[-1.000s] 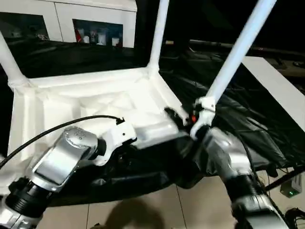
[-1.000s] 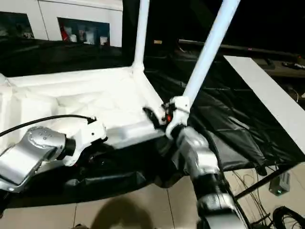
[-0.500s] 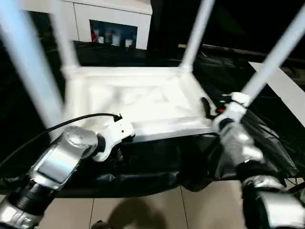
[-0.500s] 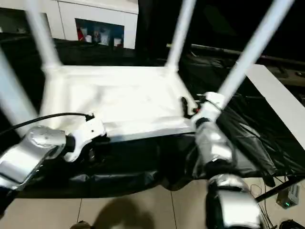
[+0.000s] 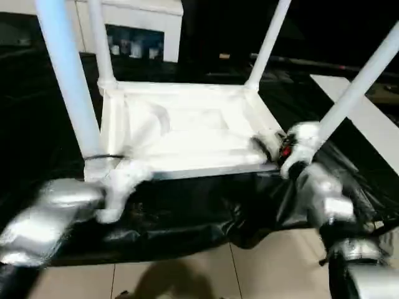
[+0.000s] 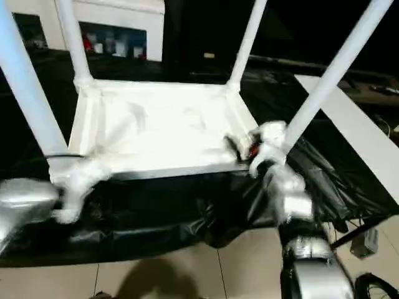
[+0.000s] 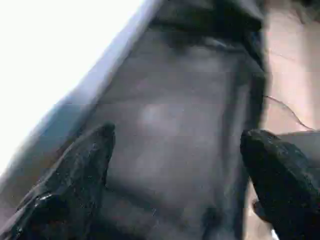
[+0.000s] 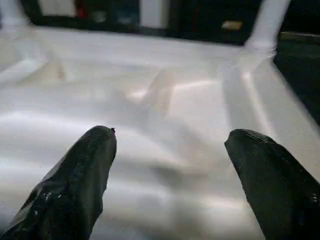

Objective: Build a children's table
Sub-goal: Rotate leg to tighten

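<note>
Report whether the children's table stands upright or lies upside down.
Upside down: the children's table rests top-down on the black sheet, ribbed underside up, and four legs rise from its corners.

Children's table lies upside down on the bench, near its front edge, all 4 legs pointing up, one per corner. Cabinet stands behind the bench, far left. Left hand sits below the near-left corner, at the bench's front edge. Right hand is at the near-right corner, reaching in over the underside. Floor runs in front of the bench.
</note>
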